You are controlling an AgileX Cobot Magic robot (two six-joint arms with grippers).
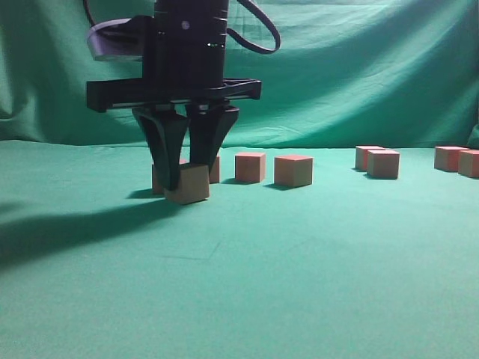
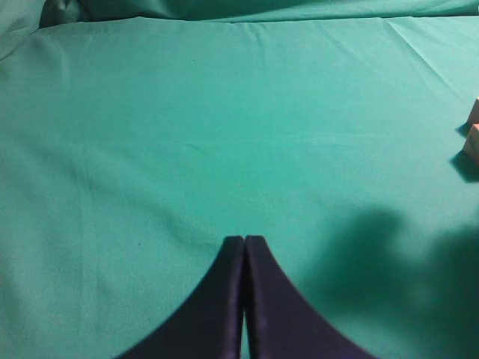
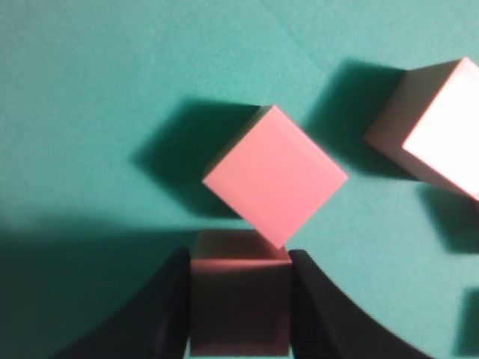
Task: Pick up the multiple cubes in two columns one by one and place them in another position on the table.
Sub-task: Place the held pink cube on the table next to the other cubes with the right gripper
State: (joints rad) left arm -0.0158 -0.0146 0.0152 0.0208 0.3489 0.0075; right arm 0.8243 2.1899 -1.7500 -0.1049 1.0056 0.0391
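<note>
My right gripper [image 1: 186,176] reaches down at the left of the exterior view, shut on one pinkish-red cube [image 1: 188,185] at or just above the green table [image 1: 299,269]. In the right wrist view that cube [image 3: 239,299] sits squarely between my black fingers [image 3: 166,307]. A second cube [image 3: 275,176], turned corner-on, lies just beyond it and seems to touch its far edge. A third cube [image 3: 438,127] lies to the right. My left gripper [image 2: 245,241] is shut and empty over bare cloth, and two cube edges [image 2: 473,131] show at that view's right border.
More cubes stand along the back: two close behind my right gripper [image 1: 215,169], a pair at mid-table [image 1: 250,167] [image 1: 293,170], a pair further right [image 1: 382,163] and a pair at the right edge [image 1: 449,158]. A wrinkled green backdrop [image 1: 359,67] rises behind.
</note>
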